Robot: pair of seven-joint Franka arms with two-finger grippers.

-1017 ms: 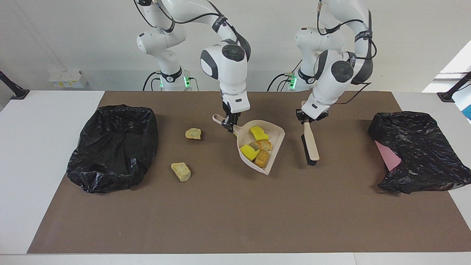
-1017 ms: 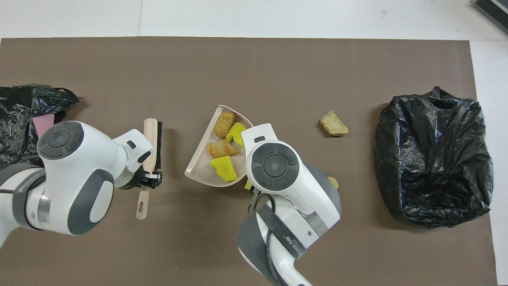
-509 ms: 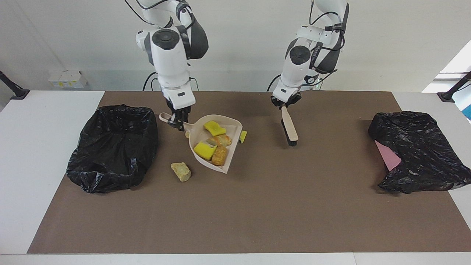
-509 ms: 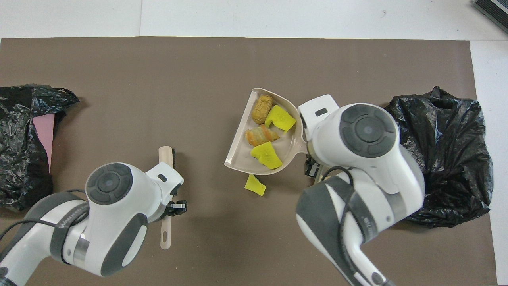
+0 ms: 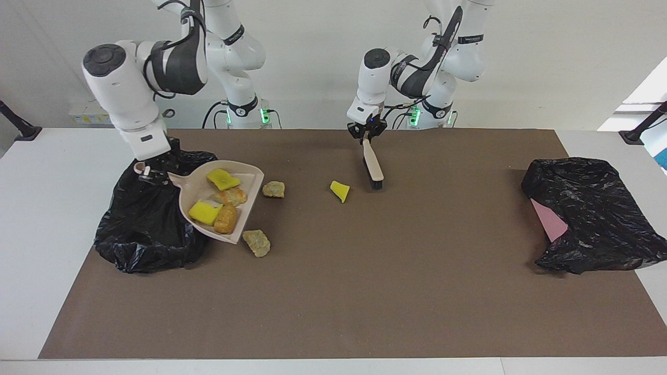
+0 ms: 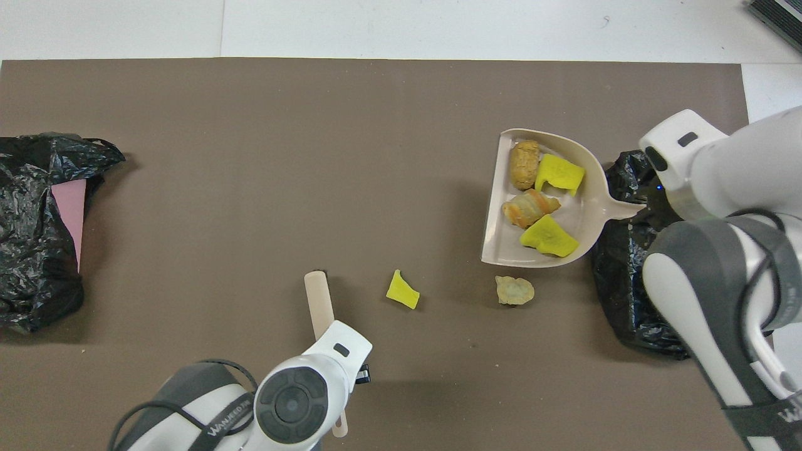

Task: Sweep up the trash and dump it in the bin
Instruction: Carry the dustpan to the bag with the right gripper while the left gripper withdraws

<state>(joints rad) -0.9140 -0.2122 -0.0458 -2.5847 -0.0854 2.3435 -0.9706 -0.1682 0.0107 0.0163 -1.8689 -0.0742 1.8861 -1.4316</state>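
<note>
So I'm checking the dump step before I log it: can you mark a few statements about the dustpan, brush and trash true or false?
1. The right gripper holds the dustpan by its handle. True.
2. The dustpan is empty. False: two yellow sponge chunks and two tan lumps lie in it.
3. The left gripper holds the brush. True.
4. All the trash is off the mat. False: a yellow chunk and two tan lumps lie on it.
5. The dustpan reaches over the black bin bag. True, its handle end.
</note>
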